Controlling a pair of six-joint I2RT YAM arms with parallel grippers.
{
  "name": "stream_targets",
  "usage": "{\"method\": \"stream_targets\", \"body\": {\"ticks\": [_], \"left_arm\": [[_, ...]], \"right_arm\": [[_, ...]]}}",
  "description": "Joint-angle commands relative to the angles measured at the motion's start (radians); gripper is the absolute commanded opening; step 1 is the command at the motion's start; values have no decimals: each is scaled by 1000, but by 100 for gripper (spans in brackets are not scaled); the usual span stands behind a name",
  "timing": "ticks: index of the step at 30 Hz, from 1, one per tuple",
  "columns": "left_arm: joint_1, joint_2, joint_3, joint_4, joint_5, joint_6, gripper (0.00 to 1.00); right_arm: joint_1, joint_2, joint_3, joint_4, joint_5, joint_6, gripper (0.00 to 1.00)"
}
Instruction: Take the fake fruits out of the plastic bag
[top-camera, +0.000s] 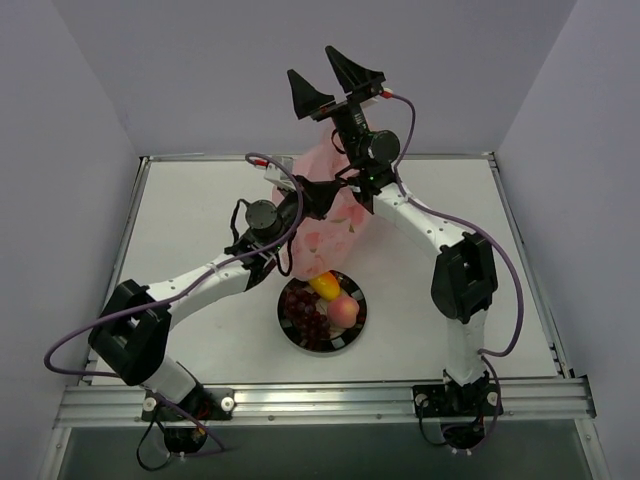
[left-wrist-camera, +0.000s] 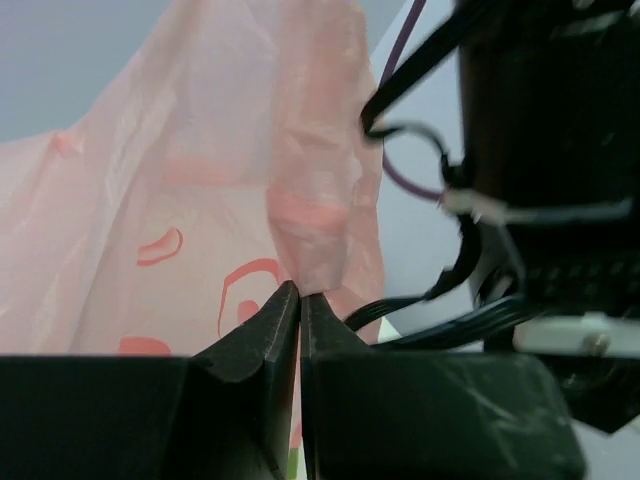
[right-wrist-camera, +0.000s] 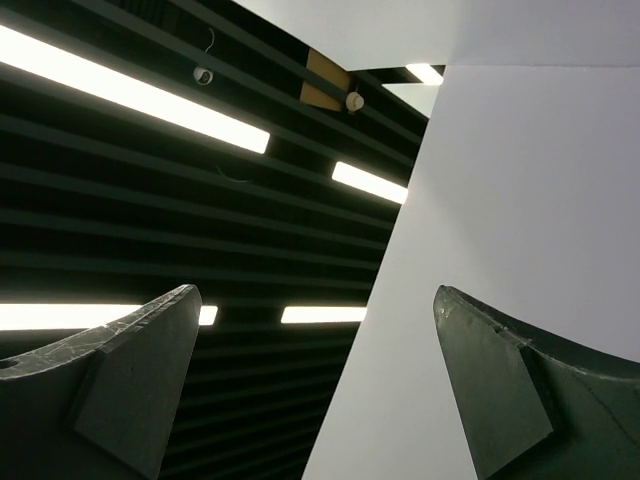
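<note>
Left pincer (left-wrist-camera: 300, 293) pinched tight on crinkly translucent pink plastic bag (left-wrist-camera: 200, 180), right pincer (right-wrist-camera: 315, 292) spread wide, empty

Fruits (top-camera: 343, 312) in dish (top-camera: 352, 338), bag (top-camera: 322, 238) behind

Translucent pink plastic bag (top-camera: 325, 222) with red printed fruit outlines. 3 fake fruits (top-camera: 340, 310): dark purple-red grape bunch (top-camera: 305, 305), pink-orange peach (top-camera: 344, 314), yellow-orange mango (top-camera: 323, 285). Black-rimmed silvery dish (top-camera: 352, 340). White worktop (top-camera: 200, 220). 2 white arms (top-camera: 205, 278) with black joints.
</note>
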Motion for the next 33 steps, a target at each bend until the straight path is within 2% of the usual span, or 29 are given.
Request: {"method": "stream_targets", "body": {"ticks": [1,10,12,16,20,22,26,27,28,31,33], "left_arm": [[0,-66,-53,90,35,-18,2],[-75,-12,-61,117,112,-13,2],[-94,-9,-64,88,80,9,2],[-55,-9,-18,6,21,53,2],[0,14,62,-60,6,66,2],[21,40,97,-97,3,87,2],[43,95,120,-112,7,97,2],[48,126,126,-118,21,94,2],[52,141,133,-120,29,92,2],[57,201,174,-143,34,118,2],[64,248,244,-198,31,139,3]], "right_arm": [[-10,4,76,295,-37,113,96],[-23,78,217,285,-64,133,96],[-27,104,251,280,-76,144,97],[-36,115,299,251,-127,135,97],[-62,72,279,222,-255,90,97],[-81,35,229,246,-309,61,97],[-153,-159,-15,283,-453,-51,96],[-164,-195,-137,277,-518,-116,94],[-173,-232,-200,268,-547,-150,93],[-228,-384,-437,205,-596,-262,79],[-277,-488,-533,104,-596,-263,79]]}}
